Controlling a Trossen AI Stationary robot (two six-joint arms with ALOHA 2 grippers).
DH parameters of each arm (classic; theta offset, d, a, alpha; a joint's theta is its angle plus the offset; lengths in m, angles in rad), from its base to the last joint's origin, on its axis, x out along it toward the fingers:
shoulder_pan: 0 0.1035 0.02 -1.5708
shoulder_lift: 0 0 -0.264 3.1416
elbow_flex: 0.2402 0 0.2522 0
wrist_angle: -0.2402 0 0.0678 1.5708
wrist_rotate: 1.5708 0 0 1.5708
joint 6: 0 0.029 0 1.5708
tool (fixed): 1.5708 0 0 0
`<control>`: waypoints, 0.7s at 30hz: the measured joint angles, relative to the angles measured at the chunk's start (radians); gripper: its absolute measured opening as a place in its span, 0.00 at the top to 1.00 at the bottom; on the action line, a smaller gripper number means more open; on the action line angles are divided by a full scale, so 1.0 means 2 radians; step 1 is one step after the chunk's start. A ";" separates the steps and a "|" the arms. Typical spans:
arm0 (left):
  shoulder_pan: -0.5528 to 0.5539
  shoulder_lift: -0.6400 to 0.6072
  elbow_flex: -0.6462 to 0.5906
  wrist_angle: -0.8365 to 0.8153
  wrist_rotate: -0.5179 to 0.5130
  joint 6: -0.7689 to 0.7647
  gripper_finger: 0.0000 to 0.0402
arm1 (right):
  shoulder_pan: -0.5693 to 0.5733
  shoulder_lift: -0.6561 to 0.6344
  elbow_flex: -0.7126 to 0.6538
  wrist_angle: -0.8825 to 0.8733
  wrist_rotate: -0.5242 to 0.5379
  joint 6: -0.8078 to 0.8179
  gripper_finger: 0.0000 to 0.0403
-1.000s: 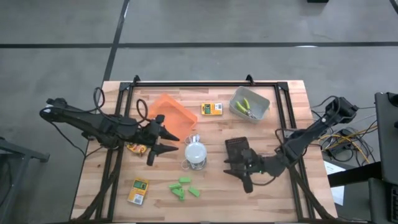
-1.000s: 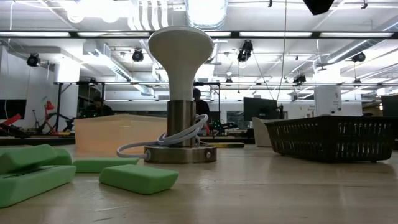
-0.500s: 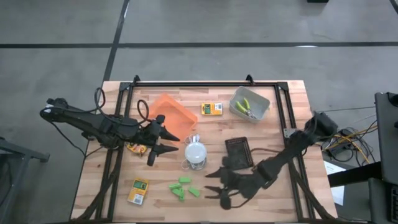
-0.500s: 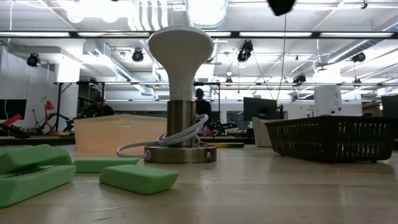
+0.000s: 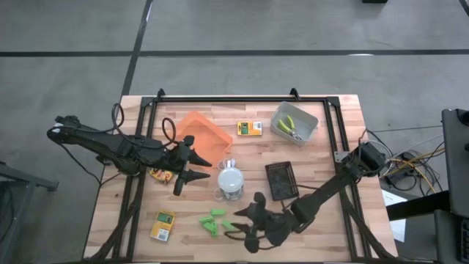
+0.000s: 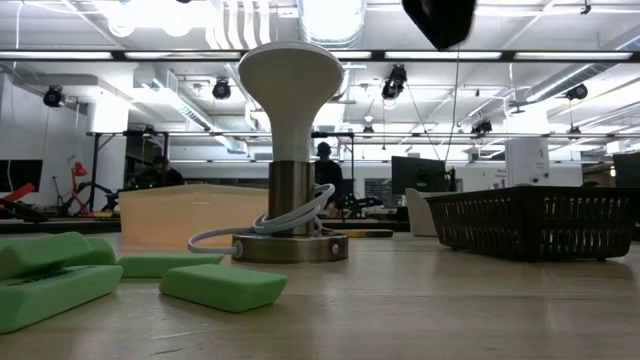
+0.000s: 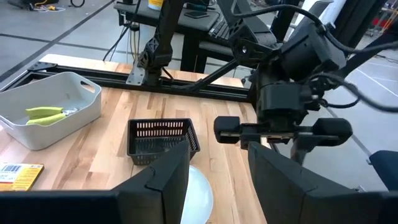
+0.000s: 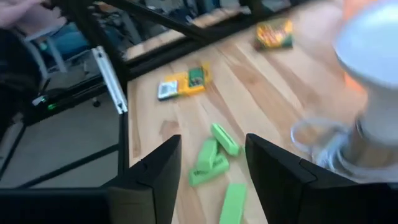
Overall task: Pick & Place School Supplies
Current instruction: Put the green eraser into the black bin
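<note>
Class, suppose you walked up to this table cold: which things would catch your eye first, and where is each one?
Most striking is the white domed lamp at the table's centre, with the right gripper stretched low and open toward the bright green chunks near the front edge. Next comes the orange tray at the back left, beside the open left gripper.

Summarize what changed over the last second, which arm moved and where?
The right gripper swung from beside the black basket across the table toward the green chunks; it is open and holds nothing. The left gripper stayed open by the orange tray. The chunks, yellow boxes, white lamp and grey bin did not move.
</note>
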 joint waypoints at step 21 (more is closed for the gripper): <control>0.000 0.000 0.000 -0.004 0.000 0.000 0.58 | -0.020 0.003 -0.010 -0.045 0.041 0.032 0.45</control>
